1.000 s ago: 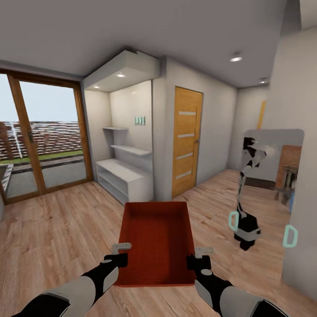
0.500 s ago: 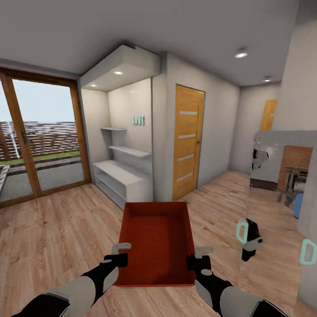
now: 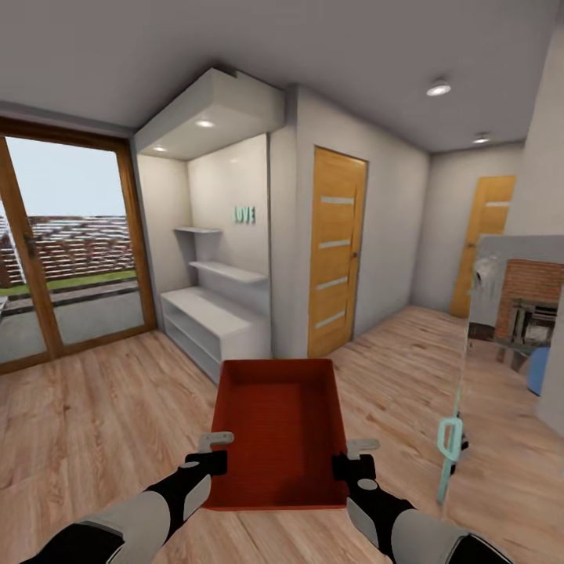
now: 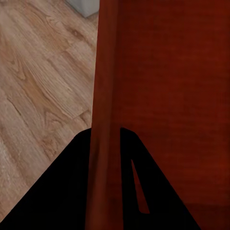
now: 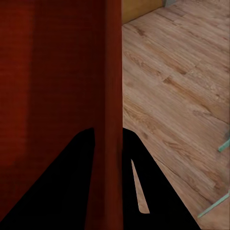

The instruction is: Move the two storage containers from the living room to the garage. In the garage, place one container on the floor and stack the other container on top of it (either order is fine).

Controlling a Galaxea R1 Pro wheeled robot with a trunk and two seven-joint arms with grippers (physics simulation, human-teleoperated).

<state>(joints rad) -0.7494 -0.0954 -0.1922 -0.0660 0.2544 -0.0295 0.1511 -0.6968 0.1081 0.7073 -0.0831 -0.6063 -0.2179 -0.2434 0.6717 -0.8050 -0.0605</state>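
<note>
Container (image 3: 280, 427), orange-red, open-top, rectangular, finely ribbed walls, nothing inside; carried in front of the robot above the wood plank floor (image 3: 102, 407), long axis pointing away from the camera. Left gripper (image 3: 211, 454): fingers closed on the container's left wall near its near corner, one finger inside and one outside, as the left wrist view shows with the wall (image 4: 103, 120) running between the two dark fingers. Right gripper (image 3: 356, 458): fingers closed on the right wall near its near corner in the same straddling way; the right wrist view shows that wall (image 5: 112, 96) between the fingers, with plank floor beyond. Both forearms, black and grey, reach in from the lower edge of the head view. Mirror panel (image 3: 509, 329) at the right edge, reflecting a brick chimney and dark fireplace; teal loop shapes near its lower edge, nature unclear. White low shelving unit (image 3: 211, 325) beyond the container, set in a recessed white alcove with two wall shelves and small teal letters above. Light-wood door (image 3: 337, 251) with four narrow frosted strips, right of the alcove, shut. Glazed sliding door (image 3: 63, 251) with wooden frame at far left, showing a terrace and fence outside. Second light-wood door (image 3: 482, 243) at the far end of the hallway on the right. Ceiling grey with recessed spotlights.
</note>
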